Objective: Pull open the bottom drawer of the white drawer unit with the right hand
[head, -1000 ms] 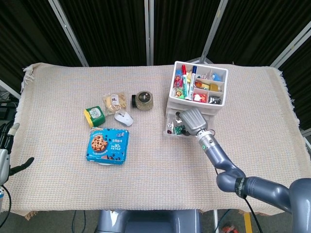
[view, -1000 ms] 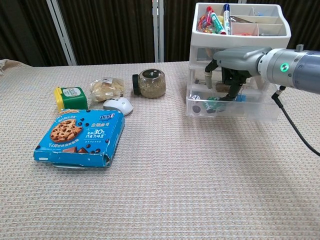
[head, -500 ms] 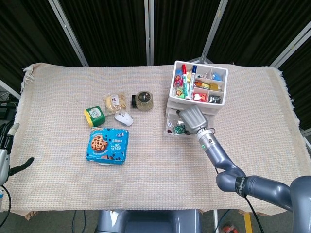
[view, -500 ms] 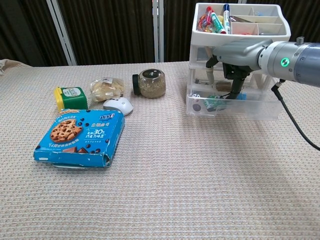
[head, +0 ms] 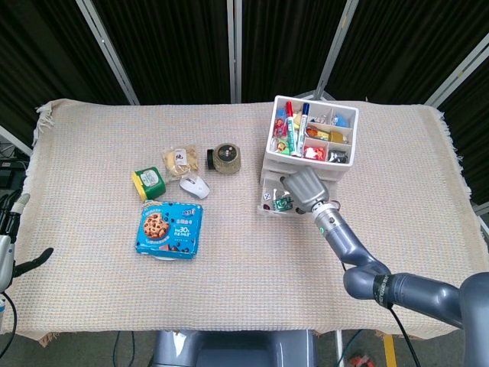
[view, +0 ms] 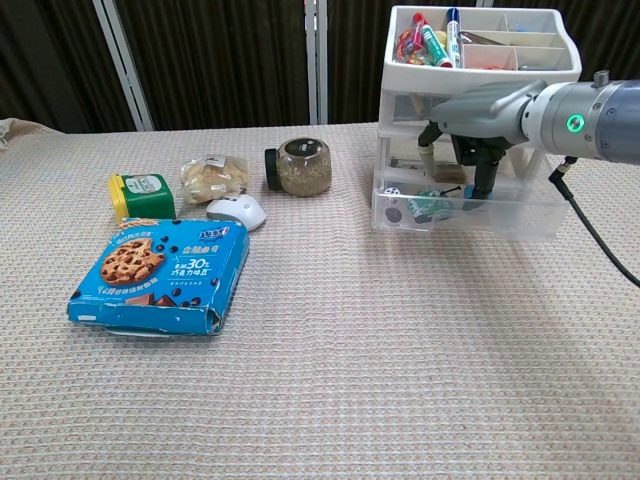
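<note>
Reaching into the bottom drawer point(view: 462, 210) of the unit point(view: 478, 75), the right hand point(view: 470, 125) hooks its fingers point(view: 487, 175) down behind the front wall, apparently to draw it; drawer partly open.

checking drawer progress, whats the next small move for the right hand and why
Probably keep drawing the right hand toward the robot: its fingers hook inside the bottom drawer, which already juts out from the white drawer unit but looks only partly open.
</note>
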Controlling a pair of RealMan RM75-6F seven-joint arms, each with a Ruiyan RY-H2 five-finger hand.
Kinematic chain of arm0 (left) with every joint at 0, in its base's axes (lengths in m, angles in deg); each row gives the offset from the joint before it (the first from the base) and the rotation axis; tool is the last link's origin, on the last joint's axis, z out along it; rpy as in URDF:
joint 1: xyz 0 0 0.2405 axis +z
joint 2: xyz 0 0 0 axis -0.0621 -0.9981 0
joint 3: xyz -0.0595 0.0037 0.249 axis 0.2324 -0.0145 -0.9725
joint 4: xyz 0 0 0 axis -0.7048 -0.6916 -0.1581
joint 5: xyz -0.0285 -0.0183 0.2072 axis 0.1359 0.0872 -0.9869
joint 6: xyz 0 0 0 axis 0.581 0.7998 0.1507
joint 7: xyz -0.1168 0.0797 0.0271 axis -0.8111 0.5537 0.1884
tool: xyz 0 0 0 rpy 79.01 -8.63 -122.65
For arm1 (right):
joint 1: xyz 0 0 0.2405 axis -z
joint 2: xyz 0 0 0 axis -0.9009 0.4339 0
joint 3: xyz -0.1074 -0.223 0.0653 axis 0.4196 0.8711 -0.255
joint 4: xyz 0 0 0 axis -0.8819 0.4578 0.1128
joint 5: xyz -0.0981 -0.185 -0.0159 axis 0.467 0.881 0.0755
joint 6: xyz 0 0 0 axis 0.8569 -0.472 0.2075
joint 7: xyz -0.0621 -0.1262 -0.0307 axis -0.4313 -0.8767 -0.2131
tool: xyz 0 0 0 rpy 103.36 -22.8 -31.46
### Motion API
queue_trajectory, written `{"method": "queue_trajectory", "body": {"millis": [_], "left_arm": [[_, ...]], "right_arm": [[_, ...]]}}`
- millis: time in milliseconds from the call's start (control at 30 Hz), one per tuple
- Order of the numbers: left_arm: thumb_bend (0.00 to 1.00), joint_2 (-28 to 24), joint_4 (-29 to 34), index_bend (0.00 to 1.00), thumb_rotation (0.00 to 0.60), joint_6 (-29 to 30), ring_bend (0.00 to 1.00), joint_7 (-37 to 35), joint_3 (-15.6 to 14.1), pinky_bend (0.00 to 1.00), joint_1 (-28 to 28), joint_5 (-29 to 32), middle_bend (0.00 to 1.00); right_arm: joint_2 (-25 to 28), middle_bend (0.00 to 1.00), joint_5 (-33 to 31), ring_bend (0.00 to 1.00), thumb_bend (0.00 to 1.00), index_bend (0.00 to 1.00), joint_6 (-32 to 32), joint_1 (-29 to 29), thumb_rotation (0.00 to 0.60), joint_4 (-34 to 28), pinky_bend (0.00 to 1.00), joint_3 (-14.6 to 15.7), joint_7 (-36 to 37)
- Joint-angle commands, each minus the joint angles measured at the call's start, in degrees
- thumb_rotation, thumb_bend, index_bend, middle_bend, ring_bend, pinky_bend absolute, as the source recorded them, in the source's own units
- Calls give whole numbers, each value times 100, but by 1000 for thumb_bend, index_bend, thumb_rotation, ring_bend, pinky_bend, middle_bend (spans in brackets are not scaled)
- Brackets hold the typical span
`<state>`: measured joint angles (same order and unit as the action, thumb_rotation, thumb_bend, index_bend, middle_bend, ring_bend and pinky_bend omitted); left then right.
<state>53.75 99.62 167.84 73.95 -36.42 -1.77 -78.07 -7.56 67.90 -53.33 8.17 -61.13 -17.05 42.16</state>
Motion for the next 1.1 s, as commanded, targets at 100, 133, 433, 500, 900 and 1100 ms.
{"method": "queue_trajectory", "body": {"millis": [100,133,433,500,900,1100], "left_arm": [[96,-9,-4,0,600,-16,0,-24,2,0,-6,12,0],[96,-9,-5,0,600,-18,0,-25,3,0,-7,15,0],[96,-22,-15,0,600,-40,0,-85,1,0,-11,29,0],[96,-29,-16,0,600,-41,0,-104,-2,0,-11,25,0],[97,-41,-13,0,600,-26,0,-137,-8,0,-10,4,0],[96,-42,-17,0,600,-17,0,-146,-10,0,-8,-2,0]], "right_arm": [[-90,1000,126,1000,0,433,36,-25,600,94,678,30,204],[-108,1000,161,1000,0,437,35,-23,600,109,678,29,252],[-400,1000,524,1000,0,546,64,-8,600,422,678,70,724],[-463,1000,635,1000,0,561,40,4,600,515,678,78,834],[-532,1000,1078,1000,51,621,-91,62,600,619,677,78,1222],[-490,1000,1168,1000,61,631,-216,112,600,555,677,58,1257]]}}
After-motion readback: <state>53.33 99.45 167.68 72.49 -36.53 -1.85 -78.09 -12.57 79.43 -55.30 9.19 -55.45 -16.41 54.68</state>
